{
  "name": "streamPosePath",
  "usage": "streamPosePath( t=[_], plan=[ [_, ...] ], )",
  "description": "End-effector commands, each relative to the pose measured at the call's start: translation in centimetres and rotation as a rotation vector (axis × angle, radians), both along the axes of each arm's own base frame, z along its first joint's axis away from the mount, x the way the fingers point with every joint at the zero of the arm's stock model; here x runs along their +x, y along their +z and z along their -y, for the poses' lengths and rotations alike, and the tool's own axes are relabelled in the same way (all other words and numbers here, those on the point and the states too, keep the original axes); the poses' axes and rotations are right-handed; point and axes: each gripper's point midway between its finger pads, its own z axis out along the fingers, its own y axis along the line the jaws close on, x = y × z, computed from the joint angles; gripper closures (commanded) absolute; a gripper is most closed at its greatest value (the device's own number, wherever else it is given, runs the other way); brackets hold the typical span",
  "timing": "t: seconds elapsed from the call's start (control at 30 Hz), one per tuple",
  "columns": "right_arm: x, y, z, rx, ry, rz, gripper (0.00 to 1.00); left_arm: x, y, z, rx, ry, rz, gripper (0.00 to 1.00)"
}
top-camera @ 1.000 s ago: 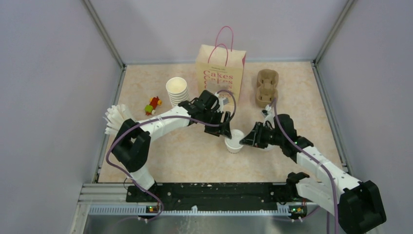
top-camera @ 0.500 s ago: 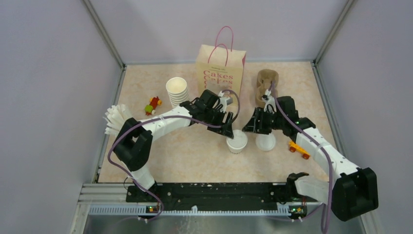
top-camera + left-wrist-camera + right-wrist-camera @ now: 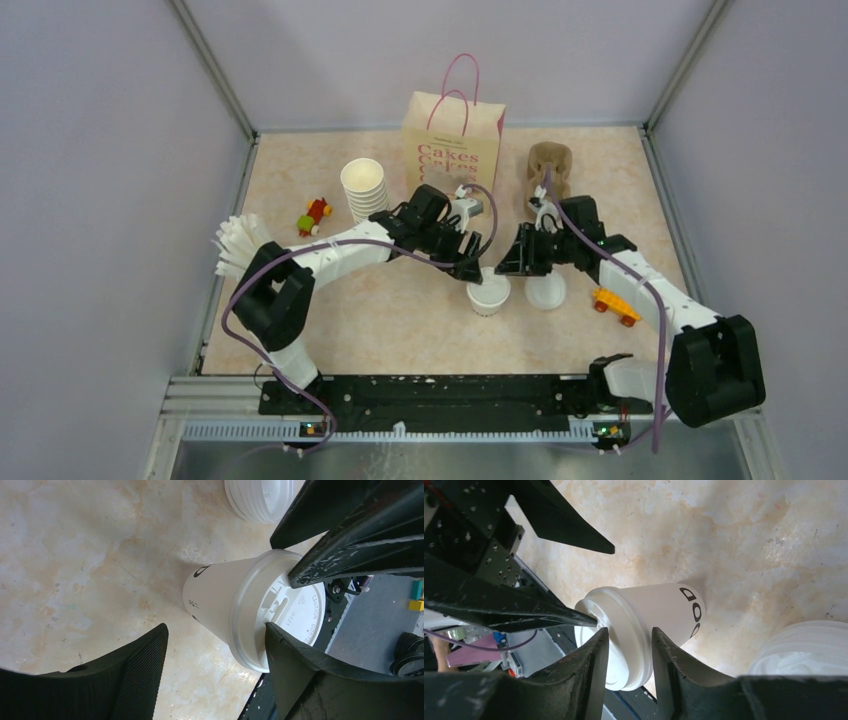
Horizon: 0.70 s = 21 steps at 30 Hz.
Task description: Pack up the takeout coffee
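The cup (image 3: 487,297) stands upright mid-bench (image 3: 400,320), in front of the bag (image 3: 452,150), with a white stack (image 3: 546,291) just to its right. The left arm runs from its bent elbow rightward across the bench, wrist tipped down. The left pincer (image 3: 216,629) is wide and straddles the cup, one finger at the lid (image 3: 285,615), the other clear of the side. The right arm bends in from the right. The right pincer (image 3: 629,631) is narrow about the lid's rim; whether it presses I cannot tell.
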Motion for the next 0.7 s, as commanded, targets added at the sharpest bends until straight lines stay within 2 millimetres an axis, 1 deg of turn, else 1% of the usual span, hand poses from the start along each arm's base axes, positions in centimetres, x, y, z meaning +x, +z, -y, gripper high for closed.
streamPosePath(
  t=[0.0, 0.3, 0.5, 0.6, 0.67],
  plan=[
    [0.5, -0.8, 0.2, 0.009, 0.011, 0.024, 0.66, -0.5, -5.8, -3.4, 0.213, -0.012, 0.021, 0.25],
    [-2.2, -4.9, 1.5, 0.006, -0.079, -0.068, 0.74, -0.8, -7.1, -4.0, 0.245, 0.002, 0.007, 0.25],
    [-2.7, -6.6, 3.0, -0.031, -0.149, -0.091, 0.75, -1.0, -8.0, -4.5, 0.264, 0.006, 0.0, 0.25],
    [-3.3, -7.7, 3.3, -0.043, -0.162, -0.12, 0.76, -1.1, -8.2, -4.6, 0.266, 0.009, -0.004, 0.25],
    [-3.4, -8.0, 3.4, -0.039, -0.171, -0.125, 0.76, -1.0, -8.1, -4.5, 0.265, 0.011, -0.001, 0.25]
  ],
)
